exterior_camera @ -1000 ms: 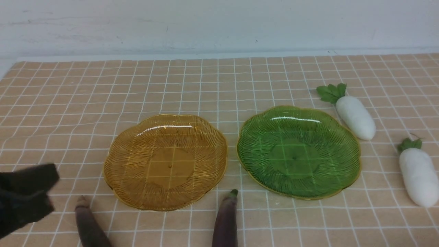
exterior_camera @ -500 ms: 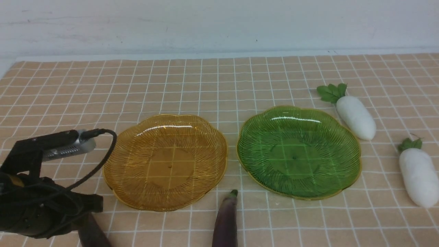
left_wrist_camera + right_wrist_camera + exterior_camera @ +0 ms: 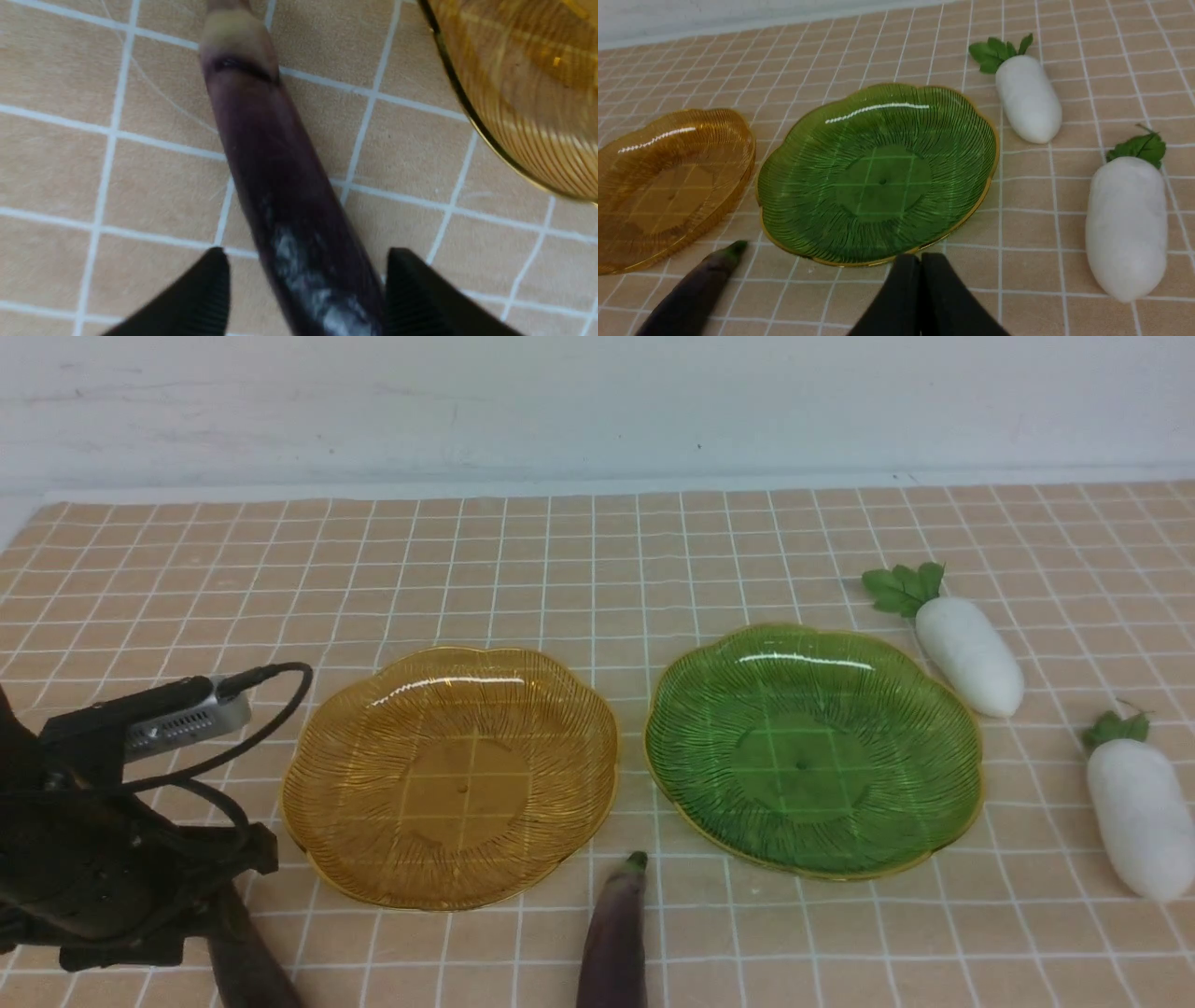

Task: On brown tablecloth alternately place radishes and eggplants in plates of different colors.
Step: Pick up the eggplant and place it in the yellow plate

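On the brown tablecloth [image 3: 560,569] stand an empty amber plate [image 3: 457,784] and an empty green plate [image 3: 803,756]. Two white radishes [image 3: 971,653] [image 3: 1139,817] lie right of the green plate. One eggplant [image 3: 616,933] lies near the front between the plates. A second eggplant [image 3: 271,163] lies left of the amber plate, under my left arm [image 3: 112,877]. My left gripper [image 3: 306,252] is open and straddles this eggplant low over the cloth. My right gripper [image 3: 920,261] is shut and empty, hanging before the green plate [image 3: 878,177].
A white wall [image 3: 597,401] runs behind the cloth's far edge. The left wrist camera and its cable [image 3: 187,719] stand close to the amber plate's left rim. Both radishes [image 3: 1029,98] [image 3: 1127,224] show in the right wrist view.
My left arm has come in from the lower left and settled over the left eggplant. Plates, radishes and the middle eggplant have not moved.
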